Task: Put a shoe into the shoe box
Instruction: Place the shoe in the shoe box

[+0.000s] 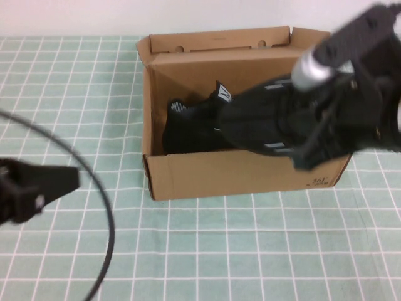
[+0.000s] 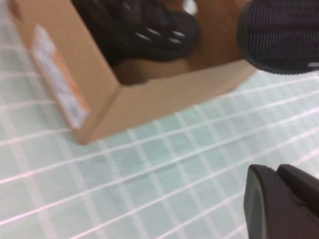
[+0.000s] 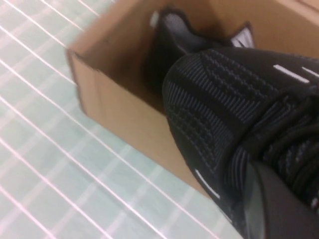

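Over the shoe box [image 1: 244,172], the right claw [image 1: 326,141] pinches the shoe [image 1: 263,119], toe inward; next, lower and release. Left claw [image 1: 34,185] idles over the bench [image 1: 250,251], state indiscernible.

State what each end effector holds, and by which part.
Right end effector over the shoe box holds the shoe around its laced middle. Left end effector, beside the box, holds nothing.

Pale green tablecloth [image 1: 207,251] ruled with thin white lines into a grid of squares, spread flat across the whole tabletop in all 3 views. Plain white wall [image 1: 75,15] along the far edge of the cloth. 1 other black sneaker [image 1: 185,128] with a grey lining, lying inside the shoe box [image 1: 238,175], against its left end.
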`<state>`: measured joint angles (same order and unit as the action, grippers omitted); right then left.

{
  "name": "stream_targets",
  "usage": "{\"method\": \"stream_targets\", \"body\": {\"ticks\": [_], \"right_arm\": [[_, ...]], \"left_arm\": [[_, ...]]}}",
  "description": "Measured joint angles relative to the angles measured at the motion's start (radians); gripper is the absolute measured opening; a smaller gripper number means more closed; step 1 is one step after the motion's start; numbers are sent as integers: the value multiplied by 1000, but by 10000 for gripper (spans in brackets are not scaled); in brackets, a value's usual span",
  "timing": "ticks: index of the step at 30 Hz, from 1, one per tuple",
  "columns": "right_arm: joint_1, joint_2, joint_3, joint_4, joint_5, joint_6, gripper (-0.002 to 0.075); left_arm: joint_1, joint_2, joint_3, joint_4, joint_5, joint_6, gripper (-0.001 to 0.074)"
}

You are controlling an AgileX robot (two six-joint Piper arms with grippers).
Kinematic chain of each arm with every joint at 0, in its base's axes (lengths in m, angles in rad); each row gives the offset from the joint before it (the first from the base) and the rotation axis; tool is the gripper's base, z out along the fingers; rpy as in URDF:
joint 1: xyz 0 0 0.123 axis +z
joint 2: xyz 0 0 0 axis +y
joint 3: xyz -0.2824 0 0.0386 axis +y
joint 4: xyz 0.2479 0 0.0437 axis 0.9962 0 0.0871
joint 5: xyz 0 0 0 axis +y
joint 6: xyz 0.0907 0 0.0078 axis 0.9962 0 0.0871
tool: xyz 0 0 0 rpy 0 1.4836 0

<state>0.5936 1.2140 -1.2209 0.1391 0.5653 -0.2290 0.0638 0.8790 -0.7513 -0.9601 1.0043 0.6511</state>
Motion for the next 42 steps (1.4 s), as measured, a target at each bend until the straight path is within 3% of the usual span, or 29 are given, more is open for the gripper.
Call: {"method": "stream_targets", "body": {"ticks": [5,13,24,31,37,42], "right_arm": [[-152,115,-112,480,113,-357,-8],[-269,319,-235,865,347,-677,-8],[-275,502,-252,922,431,-824,-8],[-275,533,-252,947,412,-825,-8],[-285,531,-254,1107,395,-879,-8],[-285,531,-256,1126,435,-880,-8]], "left_arm": [[0,-188,0,178,-14,-140,4],[0,-330,0,393,52,-310,4],[0,-332,0,437,93,-339,4],[0,-332,0,439,93,-342,4],[0,-332,0,439,93,-346,4],[0,-332,0,439,93,-346,4]]}}
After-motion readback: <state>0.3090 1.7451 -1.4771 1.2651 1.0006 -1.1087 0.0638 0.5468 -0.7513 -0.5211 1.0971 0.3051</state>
